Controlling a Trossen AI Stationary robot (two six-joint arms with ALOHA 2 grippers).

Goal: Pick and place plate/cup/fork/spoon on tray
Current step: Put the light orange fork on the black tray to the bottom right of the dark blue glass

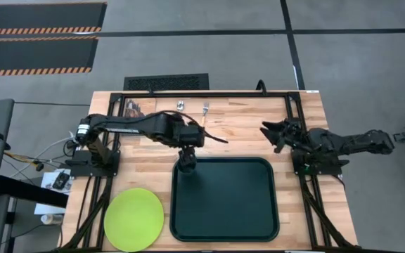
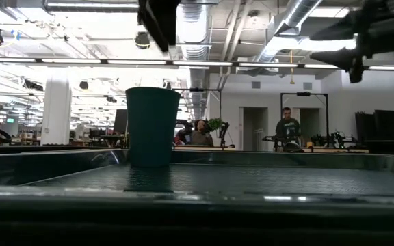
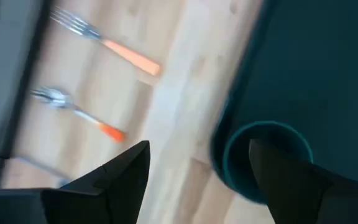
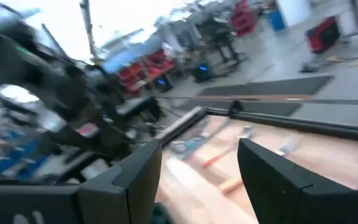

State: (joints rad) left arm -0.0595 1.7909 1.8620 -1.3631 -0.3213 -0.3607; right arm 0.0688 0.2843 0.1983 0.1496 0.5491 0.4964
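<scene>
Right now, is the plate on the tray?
No, the plate lies on the table left of the tray, in the high view.

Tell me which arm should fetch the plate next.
Probably left. The plate lies on the table's left side, off the tray; the left gripper hangs above the cup, while the right gripper sits far right.

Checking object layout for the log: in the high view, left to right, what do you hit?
Plate → spoon → cup, at the tray's left rim with the left pincer above it → fork → tray → right pincer, raised over the table's right side.
</scene>
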